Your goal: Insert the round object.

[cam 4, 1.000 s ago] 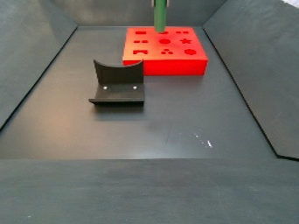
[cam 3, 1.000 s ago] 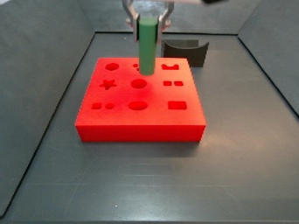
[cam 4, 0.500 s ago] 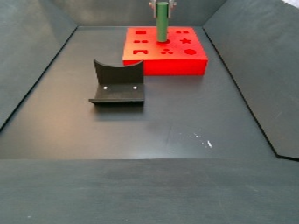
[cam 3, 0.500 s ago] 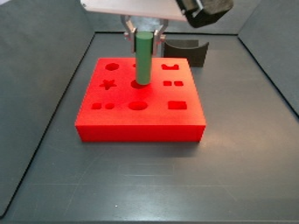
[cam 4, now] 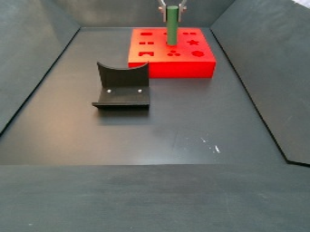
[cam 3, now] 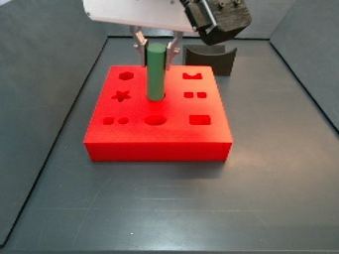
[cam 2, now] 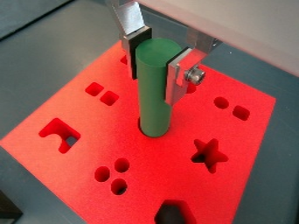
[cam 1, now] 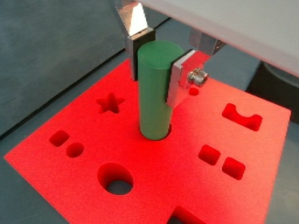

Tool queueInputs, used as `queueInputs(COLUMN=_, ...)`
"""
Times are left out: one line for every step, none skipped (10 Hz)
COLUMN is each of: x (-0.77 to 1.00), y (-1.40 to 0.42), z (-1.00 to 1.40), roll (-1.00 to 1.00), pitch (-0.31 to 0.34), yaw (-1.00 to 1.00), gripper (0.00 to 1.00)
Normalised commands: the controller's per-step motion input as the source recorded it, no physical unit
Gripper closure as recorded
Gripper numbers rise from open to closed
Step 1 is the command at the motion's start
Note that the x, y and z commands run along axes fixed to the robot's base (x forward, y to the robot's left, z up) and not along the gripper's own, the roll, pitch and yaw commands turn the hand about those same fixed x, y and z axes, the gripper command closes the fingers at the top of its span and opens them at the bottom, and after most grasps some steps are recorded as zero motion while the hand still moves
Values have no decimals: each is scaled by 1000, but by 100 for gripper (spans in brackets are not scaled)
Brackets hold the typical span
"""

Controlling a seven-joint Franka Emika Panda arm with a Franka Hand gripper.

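The round object, a green peg (cam 3: pixel 157 71), stands upright with its lower end in a round hole in the middle of the red block (cam 3: pixel 159 139). My gripper (cam 3: pixel 157 46) is right above the block, its fingers on both sides of the peg's top, shut on it. Both wrist views show the peg (cam 1: pixel 155 96) (cam 2: pixel 155 92) between the silver finger plates (cam 1: pixel 177 79) (cam 2: pixel 177 80), entering the block (cam 1: pixel 70 149) (cam 2: pixel 105 131). In a side view the peg (cam 4: pixel 172 27) rises from the block (cam 4: pixel 194 65) at the far end, the gripper (cam 4: pixel 172 11) above it.
The block has other holes: a star (cam 1: pixel 111 103), a larger round one (cam 1: pixel 114 178), squares (cam 1: pixel 222 160). The dark fixture (cam 4: pixel 121 88) stands on the floor apart from the block; it also shows behind the block (cam 3: pixel 212 55). Grey walls ring the floor.
The gripper has come down with the peg. A second ago the peg hung over the block; now its lower end is in the round hole.
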Motion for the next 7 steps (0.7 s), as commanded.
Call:
queueInputs(x=0, y=6, z=-360, roll=-24, pitch=0, yaw=0, gripper=100)
queueInputs(x=3, y=-43, z=0, roll=0, pitch=0, yaw=0, gripper=100)
queueInputs(x=0, y=-51, z=-751, roll=-19, pitch=-114, yaw=-51, gripper=100)
queueInputs(x=0, y=0, z=-886, roll=-57, pitch=-146, yaw=0, gripper=100)
queueInputs(x=0, y=0, z=-877, roll=-66, pitch=-146, yaw=0, gripper=100)
queueInputs(x=0, y=0, z=-757, roll=-63, pitch=-136, yaw=0, gripper=100)
queueInputs(x=0, y=0, z=-700, roll=-76, pitch=-136, yaw=0, gripper=100)
